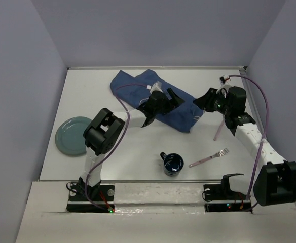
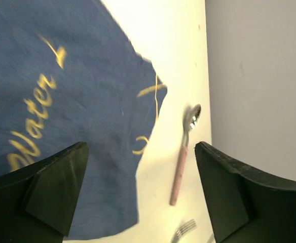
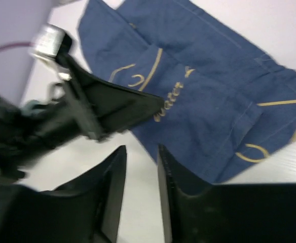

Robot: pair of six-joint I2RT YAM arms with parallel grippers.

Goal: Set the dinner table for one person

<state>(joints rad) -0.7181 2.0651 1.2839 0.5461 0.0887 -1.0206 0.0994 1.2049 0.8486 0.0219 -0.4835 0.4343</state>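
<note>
White and flat, the dinner table (image 1: 138, 152) spans the whole enclosure, its bare middle holding only a mug (image 1: 172, 164) and fork (image 1: 209, 158). Over the rumpled blue placemat (image 1: 133, 88) near the far edge, the left gripper (image 1: 169, 98) hangs with fingers wide apart, while the right gripper (image 3: 140, 167) shows fingers nearly together, clamping nothing.

Probably a lab: plain walled booth (image 1: 158, 30).

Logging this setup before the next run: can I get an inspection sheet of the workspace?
Surface: white dinner table, bare between items.
Job's things: blue placemat crumpled at the far side; grey-green plate left; dark mug near centre; fork and spoon right.
Clutter: nothing seen.
Grippers: left pincer open over the placemat; right pincer nearly shut, empty.
Cables: purple cable along each arm.
Surroundings: plain grey walls.
</note>
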